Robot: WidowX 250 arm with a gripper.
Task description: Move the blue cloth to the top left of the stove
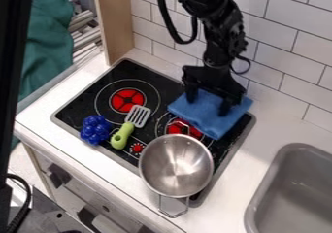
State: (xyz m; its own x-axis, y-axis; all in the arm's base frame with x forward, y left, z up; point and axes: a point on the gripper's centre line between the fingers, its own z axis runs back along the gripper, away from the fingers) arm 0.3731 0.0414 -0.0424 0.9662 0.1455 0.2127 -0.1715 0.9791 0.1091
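Observation:
The gripper is over the blue cloth, at the back right of the black stove. Its two fingers stand apart, so it is open, and both tips overlap the cloth's upper part in this view; I cannot tell if they touch it. Spread fairly flat, the cloth covers part of the right rear of the stove and partly hides a red burner there.
A steel pot stands at the stove's front right. Left of it lie a green-handled spatula and a dark blue bumpy object. The tiled wall is behind; a grey sink is right.

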